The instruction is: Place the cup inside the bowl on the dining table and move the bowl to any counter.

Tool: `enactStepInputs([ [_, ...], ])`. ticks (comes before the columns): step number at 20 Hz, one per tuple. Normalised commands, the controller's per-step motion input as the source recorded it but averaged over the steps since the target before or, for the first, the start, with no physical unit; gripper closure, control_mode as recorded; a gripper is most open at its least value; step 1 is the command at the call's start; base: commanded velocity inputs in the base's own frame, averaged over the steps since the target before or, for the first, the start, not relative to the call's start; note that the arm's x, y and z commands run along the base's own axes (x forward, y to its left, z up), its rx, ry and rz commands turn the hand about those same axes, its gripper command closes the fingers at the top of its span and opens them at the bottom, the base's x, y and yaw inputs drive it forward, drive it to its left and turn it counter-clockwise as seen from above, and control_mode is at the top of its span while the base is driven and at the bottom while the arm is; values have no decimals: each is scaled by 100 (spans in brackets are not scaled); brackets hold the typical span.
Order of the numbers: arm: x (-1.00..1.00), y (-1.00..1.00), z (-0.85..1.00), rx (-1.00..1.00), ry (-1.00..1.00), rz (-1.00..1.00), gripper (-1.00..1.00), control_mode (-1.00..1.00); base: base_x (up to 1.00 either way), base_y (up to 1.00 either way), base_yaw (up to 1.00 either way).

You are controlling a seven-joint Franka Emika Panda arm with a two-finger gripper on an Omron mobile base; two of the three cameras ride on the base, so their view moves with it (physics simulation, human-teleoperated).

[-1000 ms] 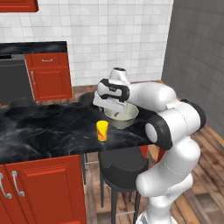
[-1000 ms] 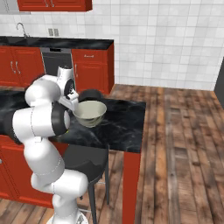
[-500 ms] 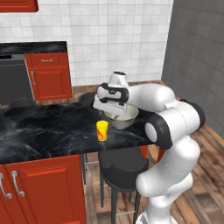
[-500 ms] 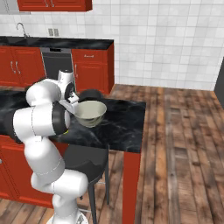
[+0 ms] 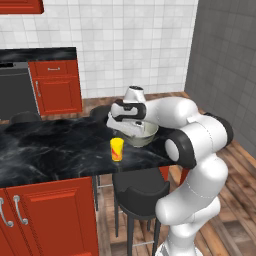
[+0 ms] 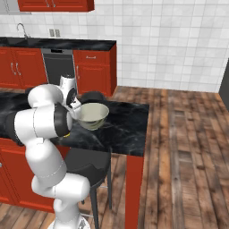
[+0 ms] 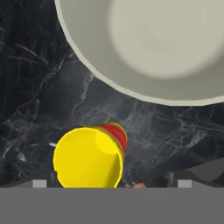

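left: small yellow tumbler cup (image 5: 117,149) upright on the black white-veined marble dining table (image 5: 45,150) | centre: two-finger gripper (image 5: 122,126) above it, jaws spread wide, holding nothing; you should centre over the cup mouth before descending | right: wide pale grey-green bowl (image 5: 142,132) just beside the cup

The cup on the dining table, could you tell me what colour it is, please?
The cup is yellow with an orange-red mark on its side, clearest in the hand view.

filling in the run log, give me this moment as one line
phase: approaching cup | hand: open, above yellow cup, holding nothing | cup: upright on dining table, beside bowl | bowl: empty
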Motion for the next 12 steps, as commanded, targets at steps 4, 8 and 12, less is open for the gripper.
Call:
enactStepInputs([
  [4, 0, 0, -18, 0, 0, 0, -100, -100, 0, 0, 0],
  [8, 0, 0, -14, 0, 0, 0, -100, -100, 0, 0, 0],
  [12, 0, 0, -13, 0, 0, 0, -100, -100, 0, 0, 0],
])
